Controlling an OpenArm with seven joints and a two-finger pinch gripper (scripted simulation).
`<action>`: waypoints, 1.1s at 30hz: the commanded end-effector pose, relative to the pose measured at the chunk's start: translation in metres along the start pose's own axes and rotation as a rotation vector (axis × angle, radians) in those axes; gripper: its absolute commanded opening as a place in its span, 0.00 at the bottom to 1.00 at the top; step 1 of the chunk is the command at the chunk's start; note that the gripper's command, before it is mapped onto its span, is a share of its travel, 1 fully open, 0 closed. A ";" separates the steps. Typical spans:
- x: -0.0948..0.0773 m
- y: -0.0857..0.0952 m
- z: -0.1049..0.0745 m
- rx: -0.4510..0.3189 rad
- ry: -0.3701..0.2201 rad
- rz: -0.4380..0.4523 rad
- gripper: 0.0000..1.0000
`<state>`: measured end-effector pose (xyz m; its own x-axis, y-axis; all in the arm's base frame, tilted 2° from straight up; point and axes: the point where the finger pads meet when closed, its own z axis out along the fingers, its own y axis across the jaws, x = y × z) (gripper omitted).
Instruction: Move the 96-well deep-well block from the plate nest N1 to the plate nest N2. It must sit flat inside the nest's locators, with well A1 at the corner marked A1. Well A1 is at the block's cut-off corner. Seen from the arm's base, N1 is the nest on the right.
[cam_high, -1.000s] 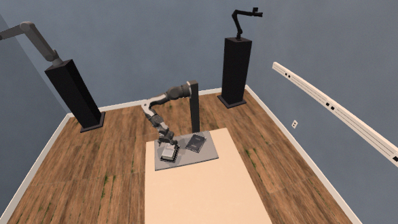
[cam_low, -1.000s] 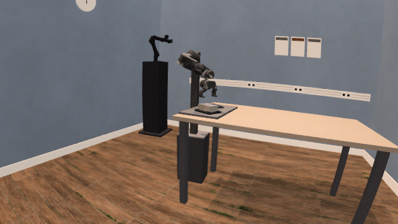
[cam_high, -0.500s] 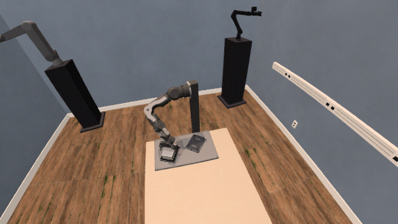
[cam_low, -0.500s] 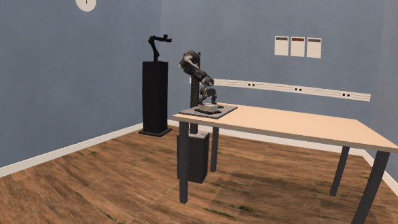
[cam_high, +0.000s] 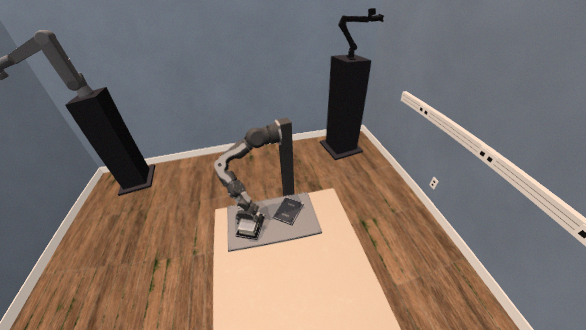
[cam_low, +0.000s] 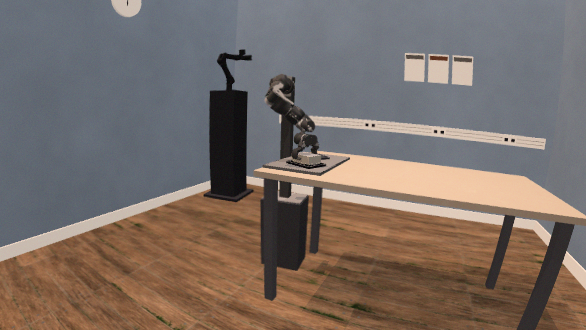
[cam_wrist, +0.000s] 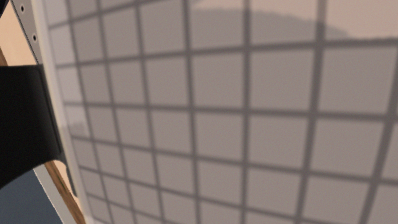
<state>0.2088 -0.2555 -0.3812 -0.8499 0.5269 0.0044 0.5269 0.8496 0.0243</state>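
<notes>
The pale 96-well deep-well block (cam_high: 248, 228) sits in the dark nest N1 at the left of the grey baseplate (cam_high: 272, 223). It also shows in the exterior view (cam_low: 310, 158). My gripper (cam_high: 249, 220) is low over the block, open, with its fingers on either side of it. In the wrist view the block's well grid (cam_wrist: 225, 115) fills the frame from very close, and one black finger (cam_wrist: 25, 125) shows at the left edge. The other finger is out of view. I cannot tell whether the fingers touch the block. Nest N2 (cam_high: 288, 210) is a dark empty frame to the right.
The arm's dark post (cam_high: 286, 157) stands at the table's far edge behind the baseplate. Two black pedestals (cam_high: 111, 140) (cam_high: 346, 105) with other arms stand on the floor beyond the table. The table top (cam_high: 300, 280) stretches toward the camera.
</notes>
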 end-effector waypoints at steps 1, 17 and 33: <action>-0.003 0.000 -0.002 -0.006 -0.009 0.000 0.77; -0.003 0.000 -0.006 -0.006 -0.009 0.001 0.77; -0.001 0.000 0.017 -0.008 -0.005 0.000 0.77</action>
<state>0.2060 -0.2542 -0.4001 -0.8495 0.5274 0.0114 0.5275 0.8492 0.0243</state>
